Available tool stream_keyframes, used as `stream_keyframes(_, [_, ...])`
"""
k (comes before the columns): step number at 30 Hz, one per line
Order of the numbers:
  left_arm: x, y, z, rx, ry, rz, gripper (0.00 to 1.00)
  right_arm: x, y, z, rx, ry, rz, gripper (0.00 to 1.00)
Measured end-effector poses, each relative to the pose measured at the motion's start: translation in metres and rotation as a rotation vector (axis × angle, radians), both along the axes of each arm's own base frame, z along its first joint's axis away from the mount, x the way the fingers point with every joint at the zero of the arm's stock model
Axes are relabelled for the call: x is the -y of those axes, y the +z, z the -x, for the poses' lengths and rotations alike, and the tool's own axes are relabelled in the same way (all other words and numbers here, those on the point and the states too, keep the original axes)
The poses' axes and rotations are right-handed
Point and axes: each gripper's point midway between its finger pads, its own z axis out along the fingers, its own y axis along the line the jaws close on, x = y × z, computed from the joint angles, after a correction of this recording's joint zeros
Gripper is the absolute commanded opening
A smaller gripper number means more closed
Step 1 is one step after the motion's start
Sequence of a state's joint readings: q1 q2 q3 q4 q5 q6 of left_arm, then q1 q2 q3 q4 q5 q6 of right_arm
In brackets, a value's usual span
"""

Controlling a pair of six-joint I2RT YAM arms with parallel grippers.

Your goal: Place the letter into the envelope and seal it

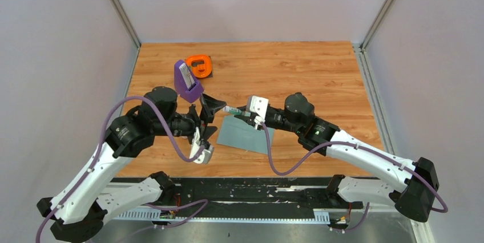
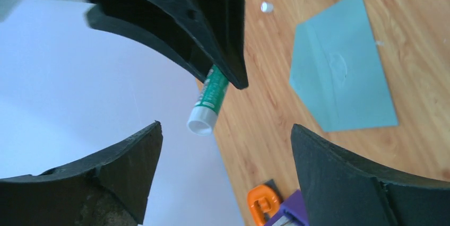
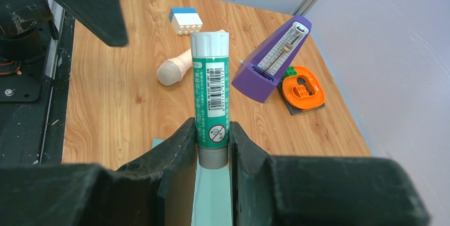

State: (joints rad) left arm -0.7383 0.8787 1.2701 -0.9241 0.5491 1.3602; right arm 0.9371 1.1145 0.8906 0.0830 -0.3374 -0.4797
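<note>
The grey-teal envelope (image 1: 245, 133) lies flat on the wood table, also in the left wrist view (image 2: 342, 72) and under my right fingers (image 3: 212, 199). The letter does not show in any view. My right gripper (image 1: 242, 113) (image 3: 212, 128) is shut on a green glue stick (image 3: 211, 96), held above the envelope's left corner. The stick's white end (image 2: 200, 125) points at my left gripper (image 1: 217, 118) (image 2: 225, 128). That gripper stands wide open just in front of the stick, with nothing between its fingers.
A small white cap (image 2: 267, 7) lies on the table near the envelope. A purple metronome (image 1: 187, 81) and an orange piece (image 1: 200, 65) stand at the back left. A pinkish microphone-shaped object (image 3: 175, 68) and a white-and-blue block (image 3: 185, 20) lie beyond the stick.
</note>
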Motion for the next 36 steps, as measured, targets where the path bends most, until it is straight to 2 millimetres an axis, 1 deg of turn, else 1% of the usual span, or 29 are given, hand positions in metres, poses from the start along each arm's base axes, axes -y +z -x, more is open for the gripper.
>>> stream_keyframes(1, [0.000, -0.007, -0.003, 0.037, -0.010, -0.029, 0.89, 0.000, 0.000, 0.001, -0.002, 0.005, 0.000, 0.00])
stream_keyframes(2, [-0.001, -0.013, -0.007, 0.079, -0.020, -0.062, 0.82, 0.000, 0.000, 0.001, -0.005, 0.007, 0.001, 0.00])
stream_keyframes(3, [-0.001, -0.016, -0.010, 0.100, -0.024, -0.080, 0.78, -0.001, -0.001, 0.002, -0.007, 0.010, 0.002, 0.00])
stream_keyframes(4, [-0.001, -0.020, -0.013, 0.126, -0.032, -0.104, 0.72, -0.001, -0.001, 0.002, -0.008, 0.012, 0.002, 0.00])
stream_keyframes(6, [0.001, -0.024, -0.020, 0.154, -0.038, -0.133, 0.70, -0.001, -0.002, 0.003, -0.011, 0.013, 0.005, 0.00])
stream_keyframes(8, [0.003, -0.023, -0.024, 0.186, -0.041, -0.140, 0.69, 0.000, -0.003, 0.003, -0.014, 0.014, 0.009, 0.00])
stream_keyframes(10, [0.004, -0.020, -0.027, 0.206, -0.039, -0.139, 0.65, 0.000, -0.004, 0.003, -0.015, 0.014, 0.010, 0.00])
stream_keyframes(11, [0.004, -0.019, -0.027, 0.214, -0.038, -0.138, 0.62, 0.000, -0.004, 0.003, -0.015, 0.014, 0.011, 0.00])
stream_keyframes(17, [0.006, -0.019, -0.029, 0.224, -0.040, -0.145, 0.47, 0.000, -0.004, 0.003, -0.016, 0.014, 0.013, 0.00])
stream_keyframes(21, [0.007, -0.018, -0.028, 0.238, -0.052, -0.146, 0.47, 0.000, -0.007, 0.004, -0.022, 0.017, 0.021, 0.00])
stream_keyframes(24, [0.010, -0.018, -0.025, 0.245, -0.065, -0.149, 0.41, -0.001, -0.008, 0.003, -0.023, 0.017, 0.023, 0.00])
stream_keyframes(27, [0.011, -0.018, -0.024, 0.253, -0.072, -0.152, 0.41, -0.001, -0.010, 0.003, -0.027, 0.017, 0.028, 0.00])
stream_keyframes(29, [0.012, -0.018, -0.023, 0.254, -0.076, -0.153, 0.39, -0.002, -0.011, 0.003, -0.027, 0.016, 0.029, 0.00])
stream_keyframes(31, [0.012, -0.018, -0.021, 0.255, -0.080, -0.154, 0.32, -0.002, -0.011, 0.002, -0.029, 0.016, 0.030, 0.00])
stream_keyframes(33, [0.012, -0.018, -0.021, 0.257, -0.080, -0.156, 0.22, -0.002, -0.012, 0.002, -0.030, 0.017, 0.032, 0.00])
stream_keyframes(34, [0.012, -0.020, -0.021, 0.256, -0.078, -0.161, 0.10, -0.003, -0.013, 0.002, -0.032, 0.017, 0.034, 0.00])
stream_keyframes(35, [0.011, -0.020, -0.021, 0.253, -0.075, -0.165, 0.01, -0.003, -0.013, 0.002, -0.032, 0.017, 0.035, 0.00])
stream_keyframes(36, [0.011, -0.021, -0.021, 0.255, -0.075, -0.169, 0.00, -0.003, -0.014, 0.001, -0.033, 0.015, 0.036, 0.00])
